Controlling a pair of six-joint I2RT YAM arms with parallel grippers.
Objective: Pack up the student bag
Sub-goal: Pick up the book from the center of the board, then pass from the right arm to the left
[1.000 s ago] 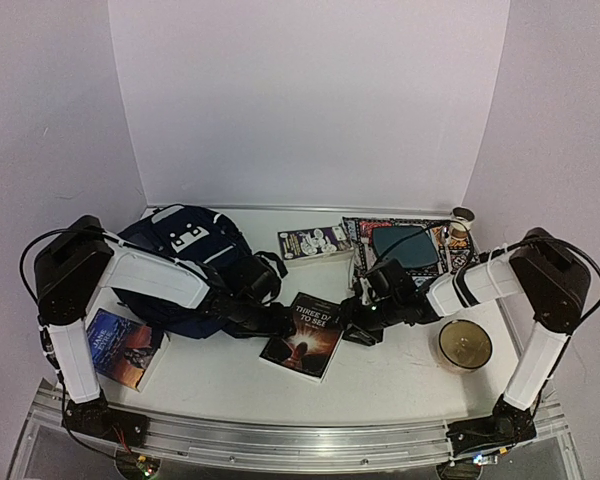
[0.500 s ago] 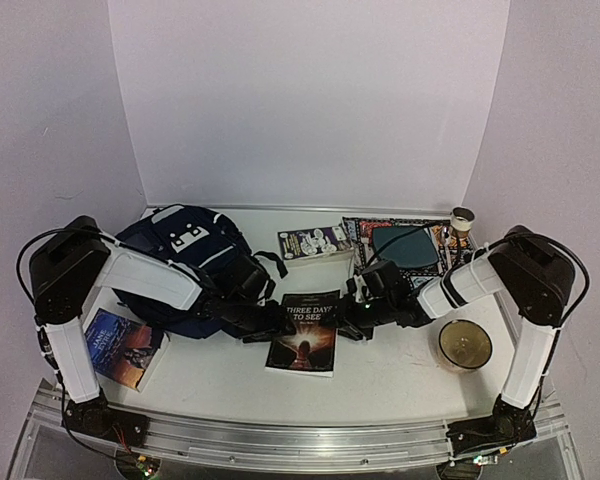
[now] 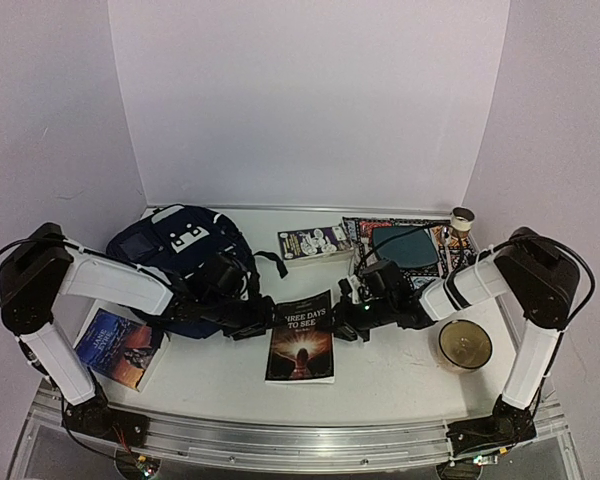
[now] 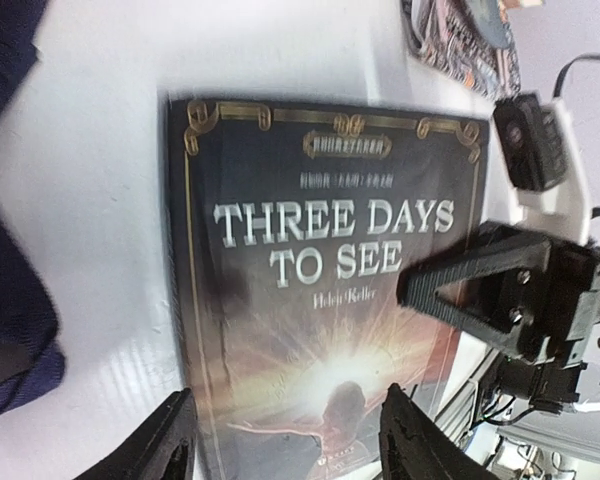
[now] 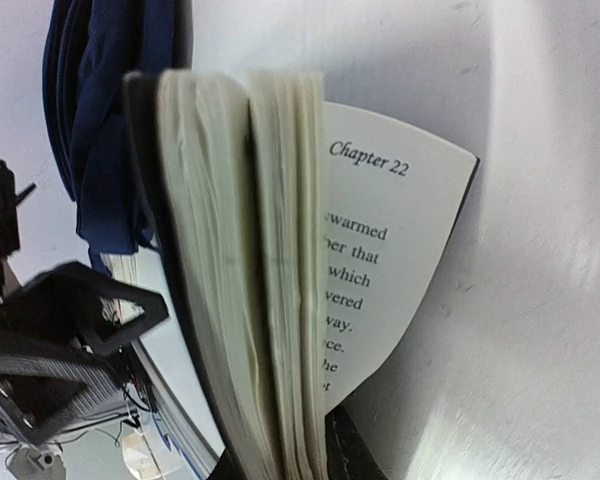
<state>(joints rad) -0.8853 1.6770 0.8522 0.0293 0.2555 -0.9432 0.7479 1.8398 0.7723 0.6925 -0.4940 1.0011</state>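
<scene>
You are grabbing the book (image 3: 300, 335) beside the bag (image 3: 170, 260). Your right gripper (image 3: 353, 317) seems to pinch its pages. Your left gripper (image 3: 262, 325) is spread. Next, lift it.

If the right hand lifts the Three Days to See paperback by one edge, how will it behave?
Likely floppy: in the right wrist view the paperback fans open and one leaf curls away, so it may sag. Its glossy cover looks slick, so pushed it would probably slide on the table. All paper, so probably light for its size.
</scene>
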